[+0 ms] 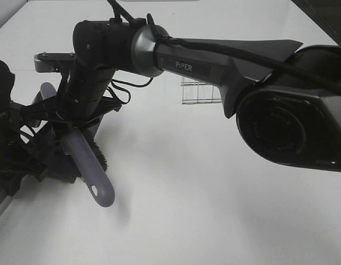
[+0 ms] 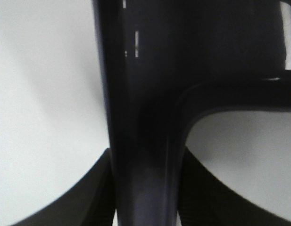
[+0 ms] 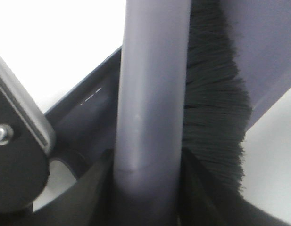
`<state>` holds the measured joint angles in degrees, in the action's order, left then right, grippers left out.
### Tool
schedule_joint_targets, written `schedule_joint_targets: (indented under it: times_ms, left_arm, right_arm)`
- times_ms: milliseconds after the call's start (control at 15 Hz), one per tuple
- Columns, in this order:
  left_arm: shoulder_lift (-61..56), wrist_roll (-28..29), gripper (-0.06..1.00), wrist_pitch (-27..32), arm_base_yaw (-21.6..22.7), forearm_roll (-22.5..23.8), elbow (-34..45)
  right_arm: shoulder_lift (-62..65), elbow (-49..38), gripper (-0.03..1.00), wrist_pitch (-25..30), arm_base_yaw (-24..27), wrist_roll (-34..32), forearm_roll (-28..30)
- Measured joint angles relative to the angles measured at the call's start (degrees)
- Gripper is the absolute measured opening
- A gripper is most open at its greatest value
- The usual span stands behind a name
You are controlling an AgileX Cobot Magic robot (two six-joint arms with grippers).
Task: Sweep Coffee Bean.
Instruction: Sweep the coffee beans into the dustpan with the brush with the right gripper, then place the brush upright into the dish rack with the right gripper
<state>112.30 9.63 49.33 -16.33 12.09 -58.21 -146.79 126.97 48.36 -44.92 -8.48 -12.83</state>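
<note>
My right gripper is shut on the grey handle of the brush, which it reaches across to the far left to hold. The black bristles lie against the dark dustpan. In the exterior view the handle slants down toward the table's front, its hanging-hole end free. My left gripper is shut on the dustpan's glossy dark handle, which fills the left wrist view. No coffee bean shows in any view; the arms, brush and dustpan hide that patch of table.
A small wire basket stands on the white table behind the right arm. The right arm's forearm spans the upper view, and its big round joint blocks the right side. The table's left edge runs by the left arm.
</note>
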Motion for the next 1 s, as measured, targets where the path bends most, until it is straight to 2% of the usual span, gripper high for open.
schedule_joint_targets:
  times_ms: [267,600,867,1000]
  left_arm:
    - [0.0,0.0,0.33,0.1,0.0,0.0,0.0]
    - [0.0,-0.3,0.33,-0.3,0.0,0.6,0.0]
    - [0.0,-0.5,0.33,-0.3,0.0,0.6,0.0]
    - [0.0,-0.2,0.33,-0.3,0.0,0.6,0.0]
  right_arm:
    - [0.0,3.0,0.36,1.6,1.7,0.0,-1.9]
    - [-0.2,10.1,0.36,8.7,4.1,0.3,-2.6]
    - [-0.2,19.0,0.36,19.8,5.3,0.4,5.1]
    - [-0.3,24.2,0.36,22.1,5.8,0.4,9.3]
